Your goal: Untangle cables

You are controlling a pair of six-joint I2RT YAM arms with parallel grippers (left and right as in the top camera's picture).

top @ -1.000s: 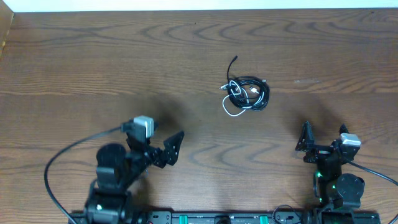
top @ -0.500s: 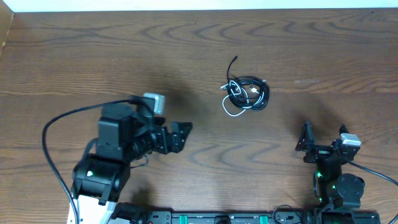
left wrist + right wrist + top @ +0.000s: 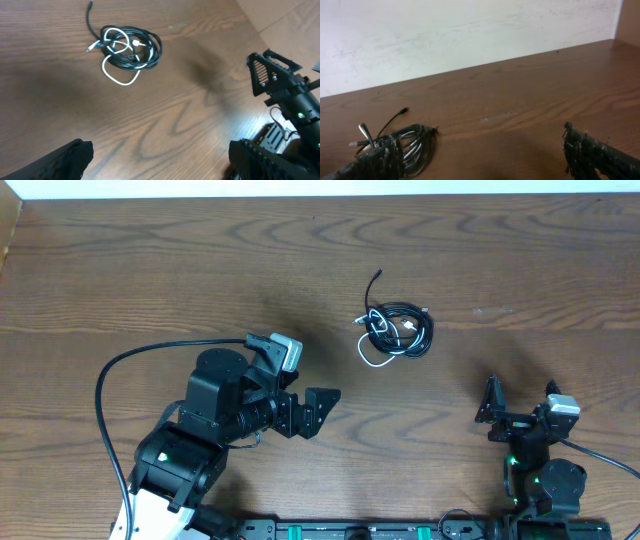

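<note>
Brown wood table (image 3: 150,280). Overhead: cables (image 3: 397,332) knotted in one clump toward far edge, right of middle. Left gripper (image 3: 318,410) empty, jaws spread, pointed at cables, likely lining up grab. Right gripper (image 3: 520,405) spread, empty, by near edge. Left wrist: cables ahead, well apart. Right wrist: cables far-left, untouched.

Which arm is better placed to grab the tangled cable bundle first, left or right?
Left. The left gripper sits closer to the tangled cables, open and facing them; the right gripper is open too but farther back.
</note>
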